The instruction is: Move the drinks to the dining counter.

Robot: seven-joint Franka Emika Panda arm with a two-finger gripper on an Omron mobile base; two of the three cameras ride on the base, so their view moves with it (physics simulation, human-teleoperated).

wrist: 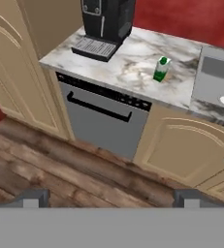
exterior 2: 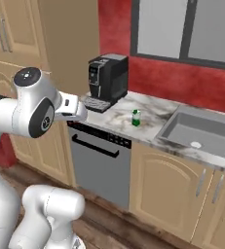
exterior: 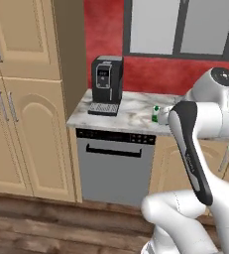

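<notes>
One of the drinks, a small green-and-white carton (exterior: 155, 114) (exterior 2: 136, 117) (wrist: 161, 69), stands upright on the marble worktop (wrist: 128, 63) between the coffee machine and the sink. My gripper (wrist: 111, 197) is open, its two dark fingertips (wrist: 33, 196) wide apart with nothing between them. It hangs in front of the worktop, above the wooden floor, well short of the carton. The white hand (exterior 2: 69, 108) sits level with the worktop's left front corner. The dining counter is out of view.
A black coffee machine (exterior: 106, 82) (exterior 2: 107, 78) (wrist: 104, 22) stands at the worktop's left end. A steel sink (exterior 2: 199, 130) (wrist: 215, 77) lies to the right. Below are a dishwasher (exterior: 115, 166) (wrist: 101, 121) and tan cabinet doors (wrist: 181, 145); tall cabinets (exterior: 27, 99) rise at left.
</notes>
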